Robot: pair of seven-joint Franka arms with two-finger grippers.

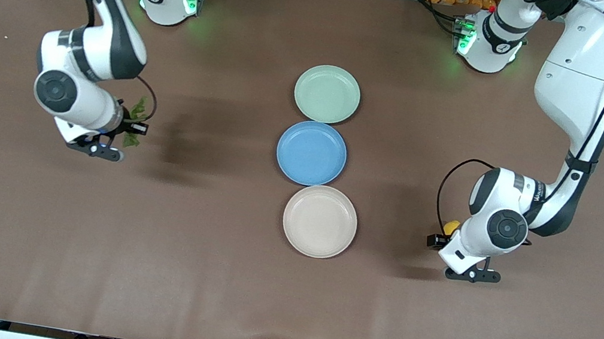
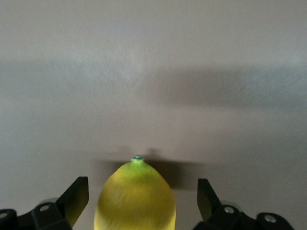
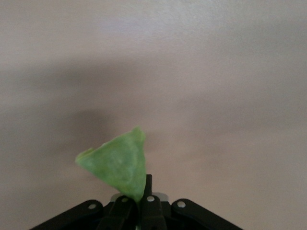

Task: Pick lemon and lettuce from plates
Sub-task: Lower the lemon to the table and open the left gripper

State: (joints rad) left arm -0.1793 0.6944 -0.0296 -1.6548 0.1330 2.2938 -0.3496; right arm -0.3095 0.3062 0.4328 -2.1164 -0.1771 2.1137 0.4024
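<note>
The yellow lemon (image 1: pixel 452 226) lies between the fingers of my left gripper (image 1: pixel 445 233), low at the table toward the left arm's end, apart from the beige plate (image 1: pixel 320 221). In the left wrist view the lemon (image 2: pixel 135 201) has a gap to each finger, so the left gripper (image 2: pixel 141 201) is open. I cannot tell whether the lemon rests on the table. My right gripper (image 1: pixel 134 128) is shut on the green lettuce (image 1: pixel 138 106) over bare table toward the right arm's end. The right wrist view shows the lettuce (image 3: pixel 117 165) pinched in that gripper (image 3: pixel 144 203). The mint green plate (image 1: pixel 327 93) is bare.
A blue plate (image 1: pixel 311 153) sits between the mint green and beige plates in a row down the table's middle; all three hold nothing. The brown table surface (image 1: pixel 82 256) stretches wide around both grippers.
</note>
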